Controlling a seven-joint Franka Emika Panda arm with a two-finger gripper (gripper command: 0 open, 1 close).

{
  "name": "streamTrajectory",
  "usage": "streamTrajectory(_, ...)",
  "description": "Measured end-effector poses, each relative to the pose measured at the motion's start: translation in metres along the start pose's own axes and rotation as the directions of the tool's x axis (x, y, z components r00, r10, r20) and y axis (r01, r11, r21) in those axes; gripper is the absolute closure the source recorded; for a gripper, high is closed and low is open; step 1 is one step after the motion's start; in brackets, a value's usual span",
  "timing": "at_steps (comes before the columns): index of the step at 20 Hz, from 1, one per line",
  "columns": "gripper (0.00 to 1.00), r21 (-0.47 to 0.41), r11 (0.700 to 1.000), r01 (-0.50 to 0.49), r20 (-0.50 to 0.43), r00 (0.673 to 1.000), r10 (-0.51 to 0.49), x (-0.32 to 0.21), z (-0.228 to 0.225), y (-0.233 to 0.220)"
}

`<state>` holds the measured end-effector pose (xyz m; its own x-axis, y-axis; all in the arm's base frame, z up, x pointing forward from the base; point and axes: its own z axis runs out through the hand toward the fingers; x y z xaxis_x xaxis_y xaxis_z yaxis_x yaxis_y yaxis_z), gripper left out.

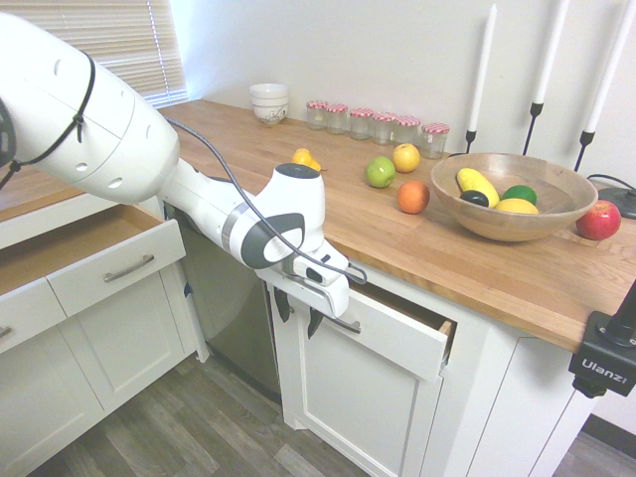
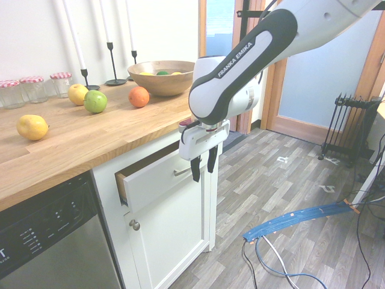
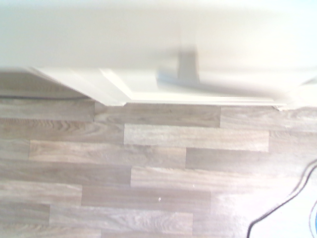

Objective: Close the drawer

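Your hand (image 1: 295, 313) hangs with its two dark fingers (image 2: 195, 168) pointing down and spread apart, holding nothing. It is right in front of the drawer (image 1: 397, 333), at the handle end of the front panel. In the second exterior view the fingers overlap the silver handle (image 2: 182, 171), but you cannot tell from the pictures if they touch it.

The drawer sits just under the edge of the desk (image 1: 477, 263), above a white cabinet door (image 2: 171, 241). It is partly open: its white front stands out from the cabinet face, and a gap with a light wood side shows behind it. Its long axis runs along the desk edge, and its front faces out to the room.

In the wrist view you see a blurred white panel (image 3: 148, 44) and the drawer's blurred grey handle above the wood-look floor (image 3: 148, 173).

On the desk, well apart from the hand, there are a lemon (image 2: 32, 127), a green apple (image 2: 95, 101), an orange (image 2: 139, 96) and a wooden bowl (image 2: 162, 81) with fruit. To the other side of the arm, a narrower drawer (image 1: 114, 263) is also open.
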<state>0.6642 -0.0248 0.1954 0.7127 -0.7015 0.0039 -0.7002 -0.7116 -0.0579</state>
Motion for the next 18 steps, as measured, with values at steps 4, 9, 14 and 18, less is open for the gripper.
streamTrajectory(4, 0.00, -0.004, 1.000, -0.001, 0.003, 1.000, 0.001, -0.023, -0.012, 0.037)
streamTrajectory(9, 0.00, -0.032, 0.999, 0.008, -0.013, 1.000, -0.009, -0.057, -0.030, 0.091)
streamTrajectory(14, 0.00, -0.044, 0.999, 0.028, -0.014, 0.999, -0.029, -0.095, -0.051, 0.129)
streamTrajectory(18, 0.00, -0.042, 0.999, 0.031, -0.015, 0.999, -0.032, -0.107, -0.060, 0.139)
